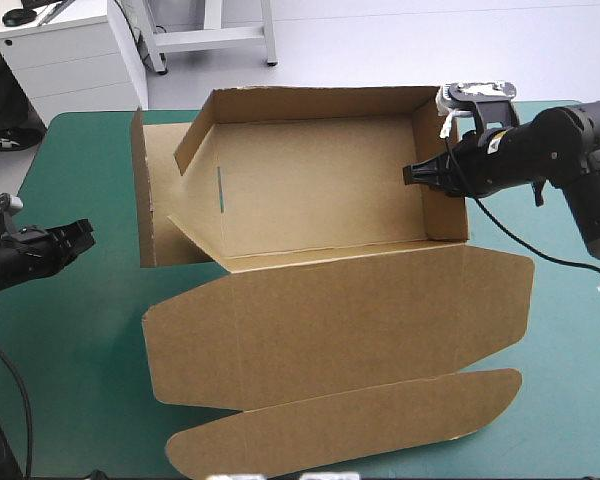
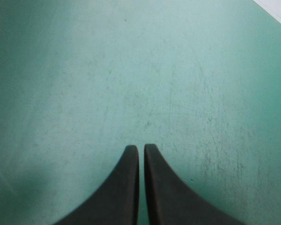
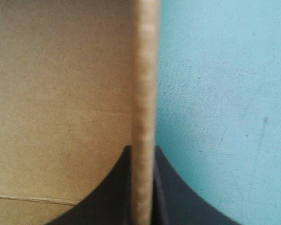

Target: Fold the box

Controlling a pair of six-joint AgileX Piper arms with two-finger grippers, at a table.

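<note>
Brown cardboard box (image 1: 320,200), long axis L–R, lid flat nearside; black-fingered right gripper (image 1: 412,173) pinches its right wall; left gripper (image 2: 141,147) clenched empty, well apart.

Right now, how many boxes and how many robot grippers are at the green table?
box: 1
grippers: 2, the left gripper, shut over the bare table, and the right gripper, pinching the box's right wall
total: 3
</note>
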